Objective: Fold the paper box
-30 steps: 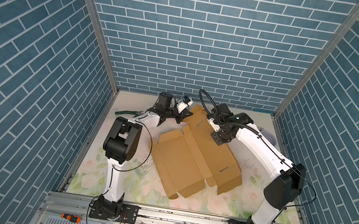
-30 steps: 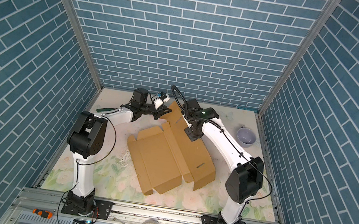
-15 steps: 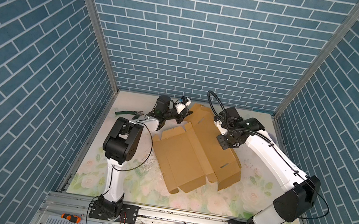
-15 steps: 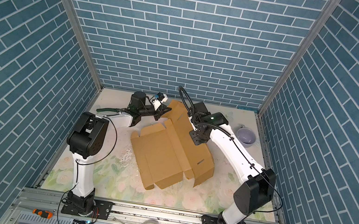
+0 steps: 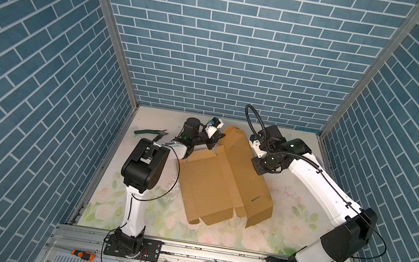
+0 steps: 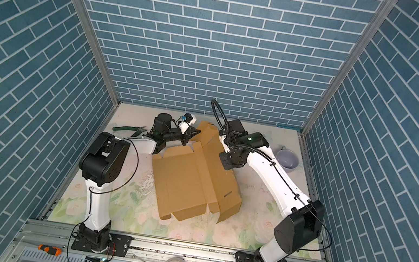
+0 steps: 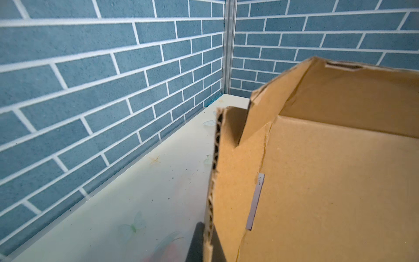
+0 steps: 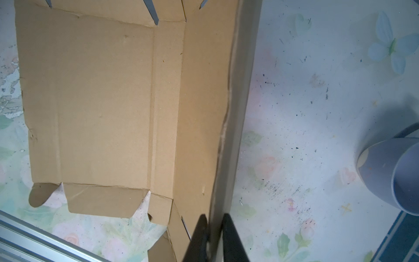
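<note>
The paper box is a brown die-cut cardboard sheet lying mostly flat on the floral mat in both top views. Its far flap and right panel are bent upward. My left gripper is at the sheet's far corner. In the left wrist view it is shut on the corrugated edge of a raised flap. My right gripper is at the sheet's right edge. In the right wrist view its black fingers straddle the upturned right panel, and the gripper is still closing on it.
Green-handled pliers lie at the back left. A lavender cup stands at the back right beside the right arm. An orange-handled screwdriver rests on the front rail. Blue brick walls enclose three sides.
My right gripper is closing on the sheet's right panel and its elbow has swung out to the right. The sheet has shifted slightly. My left gripper keeps its hold on the far flap.
</note>
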Action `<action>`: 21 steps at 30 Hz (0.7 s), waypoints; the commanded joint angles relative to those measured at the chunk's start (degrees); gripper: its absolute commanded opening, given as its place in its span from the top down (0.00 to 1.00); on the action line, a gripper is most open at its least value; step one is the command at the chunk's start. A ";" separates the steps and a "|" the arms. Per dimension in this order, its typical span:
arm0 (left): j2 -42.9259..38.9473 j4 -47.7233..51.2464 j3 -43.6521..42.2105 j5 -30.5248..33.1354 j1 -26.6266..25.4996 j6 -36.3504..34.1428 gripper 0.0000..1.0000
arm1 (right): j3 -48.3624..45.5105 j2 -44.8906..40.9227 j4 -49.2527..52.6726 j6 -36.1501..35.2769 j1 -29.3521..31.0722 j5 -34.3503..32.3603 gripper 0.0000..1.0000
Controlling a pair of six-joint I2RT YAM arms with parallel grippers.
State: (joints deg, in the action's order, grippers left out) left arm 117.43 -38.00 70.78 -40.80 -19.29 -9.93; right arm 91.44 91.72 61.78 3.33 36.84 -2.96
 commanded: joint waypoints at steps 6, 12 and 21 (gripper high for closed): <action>-2.20 -6.57 -3.73 3.89 -2.96 1.55 1.00 | -2.10 0.46 -3.11 3.76 0.93 1.06 0.90; -2.39 -10.43 -6.98 6.48 -3.78 4.02 1.00 | -2.97 -0.39 -5.06 4.16 2.49 2.93 0.86; -2.08 -11.42 -9.06 7.92 -3.79 3.30 1.00 | -2.93 -1.56 -8.83 9.21 -2.03 20.75 0.61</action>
State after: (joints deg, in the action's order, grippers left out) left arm 117.23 -46.68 62.81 -33.21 -22.76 -7.31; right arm 88.38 91.37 55.02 8.51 37.17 8.23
